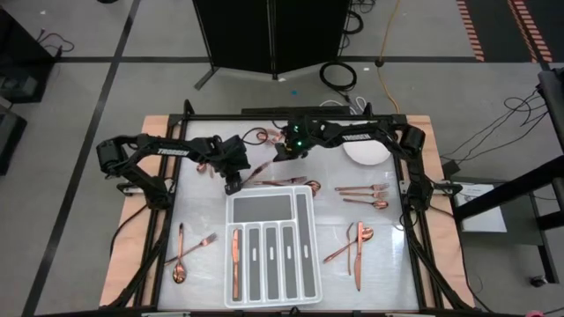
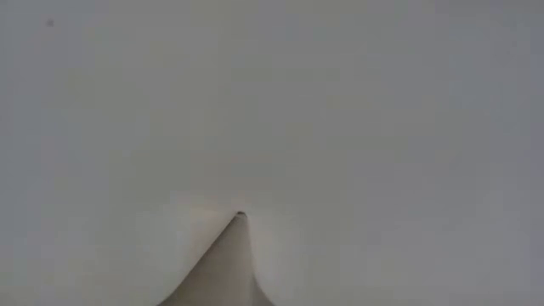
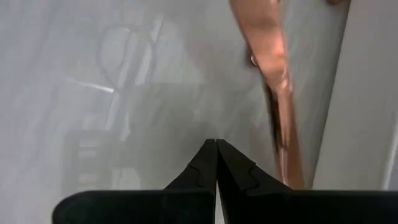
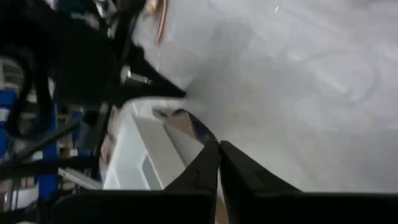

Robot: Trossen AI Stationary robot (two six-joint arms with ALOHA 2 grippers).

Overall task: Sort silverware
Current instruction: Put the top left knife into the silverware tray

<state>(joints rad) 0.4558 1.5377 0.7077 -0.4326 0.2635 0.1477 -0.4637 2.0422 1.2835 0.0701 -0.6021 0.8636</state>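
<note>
Copper silverware lies scattered flat on the table: pieces (image 1: pixel 284 181) just beyond the white divided tray (image 1: pixel 229 204), a group (image 1: pixel 363 190) to the right, another (image 1: pixel 354 244) near the right edge, some (image 1: pixel 183 251) at the left, and one knife (image 1: pixel 236 252) inside a tray slot. My left gripper (image 1: pixel 233 186) (image 3: pixel 216 147) is shut by the tray's far left corner, beside a copper piece (image 3: pixel 278 93). My right gripper (image 1: pixel 284 151) (image 4: pixel 219 147) is shut and hovers near the table's far edge at its middle, with a copper piece (image 1: pixel 263 136) in its fingers.
A round white plate (image 1: pixel 364 151) sits at the far right of the table. The tray wall (image 3: pixel 367 99) stands close beside my left gripper. The left arm (image 4: pixel 68 56) fills part of the right wrist view. A blank white surface covers most of the low view.
</note>
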